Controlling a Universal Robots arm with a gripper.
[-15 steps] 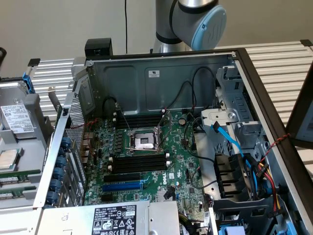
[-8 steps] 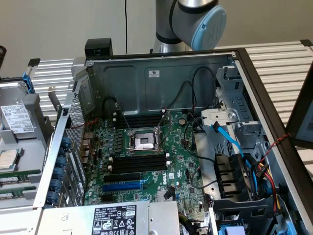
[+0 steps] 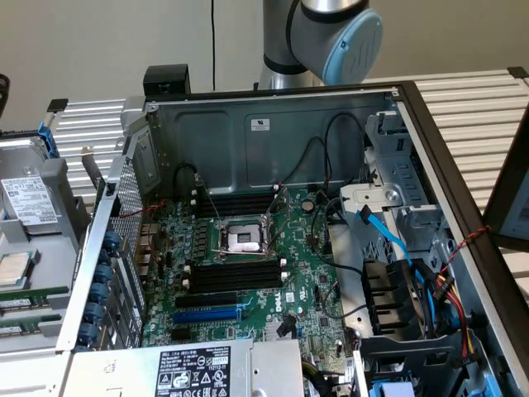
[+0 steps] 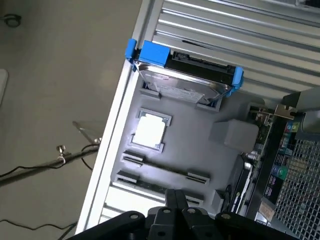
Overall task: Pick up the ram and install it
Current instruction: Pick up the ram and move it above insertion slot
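Green ram [image 4: 150, 186]: laid flat at the edge of the grey tray [image 4: 195, 131] — opposite the hard drive [image 4: 185, 82].
Jaws: pressed together, empty, well above it.

Robotics lab bench, open PC case [image 3: 248, 141], slatted metal table [image 3: 471, 99], robot arm [image 3: 331, 33]

Your exterior view looks closely down into the open case [image 3: 215, 141]; your wrist view overlooks the adjoining tray [image 4: 196, 146], visible in both.

Plain beige wall [image 3: 83, 41] — pale floor [image 4: 50, 75], perhaps carpet.
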